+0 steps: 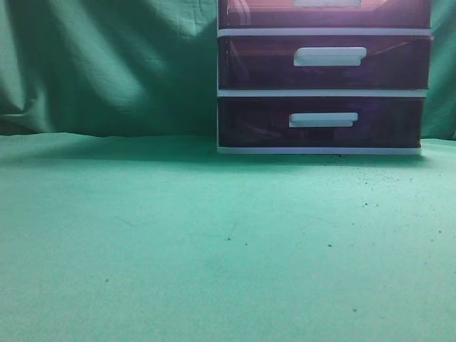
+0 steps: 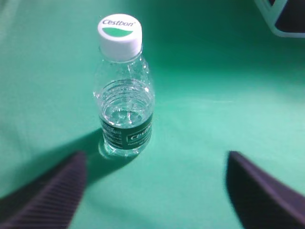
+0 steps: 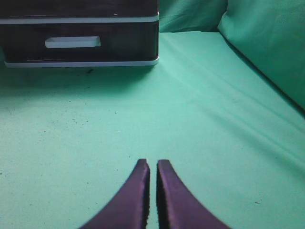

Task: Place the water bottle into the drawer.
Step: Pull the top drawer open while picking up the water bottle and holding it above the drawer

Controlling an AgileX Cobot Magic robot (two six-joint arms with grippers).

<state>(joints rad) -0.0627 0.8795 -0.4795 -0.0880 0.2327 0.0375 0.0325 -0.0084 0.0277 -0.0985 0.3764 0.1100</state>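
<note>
Because the drawer at the top of the white-framed unit looks pushed in, the water bottle has no way in yet, and that is the first thing that could go wrong: someone has to pull the white handle before the bottle comes. The bottle stands upright on the green cloth, with its white cap on, and it is just ahead of the left gripper and a bit to one side of the middle. That gripper is spread wide and holds nothing. If it goes straight in, one finger could bump the bottle and tip it over, because the bottle is tall and thin and looks light. The clear plastic is smooth too, so I think it could slip if squeezed too softly. The right gripper is pressed together with nothing between its fingers, and it sits low over the cloth, well away from the unit. It would need to open before it could hook a handle. As for what is inside, the two darker drawers below are too dim to see into. The bottle has water in it, up to about the shoulder.
</note>
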